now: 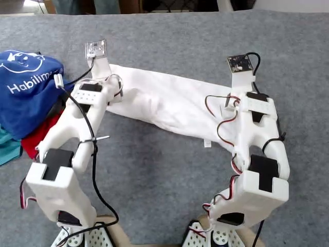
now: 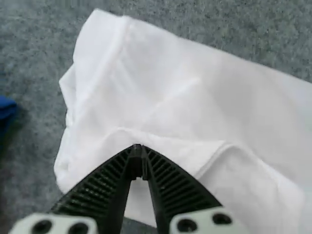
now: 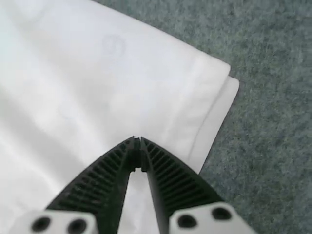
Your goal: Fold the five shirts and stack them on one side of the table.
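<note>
A white shirt (image 1: 164,103) lies in a long folded band across the grey table, stretched between both arms. My left gripper (image 2: 138,149) is shut and empty over a fold at the shirt's left end (image 2: 195,97); from above it sits at the band's upper left corner (image 1: 109,78). My right gripper (image 3: 136,142) is shut and empty over the white cloth (image 3: 97,73) near a hemmed corner, at the band's right end (image 1: 237,88). Both black finger pairs meet at their tips with nothing between them.
A heap of other shirts sits at the table's left edge: a blue one (image 1: 25,87) on top, a red one (image 1: 38,136) and a teal one (image 1: 7,148) beneath. Bare grey felt (image 1: 164,175) lies between the two arm bases and behind the white shirt.
</note>
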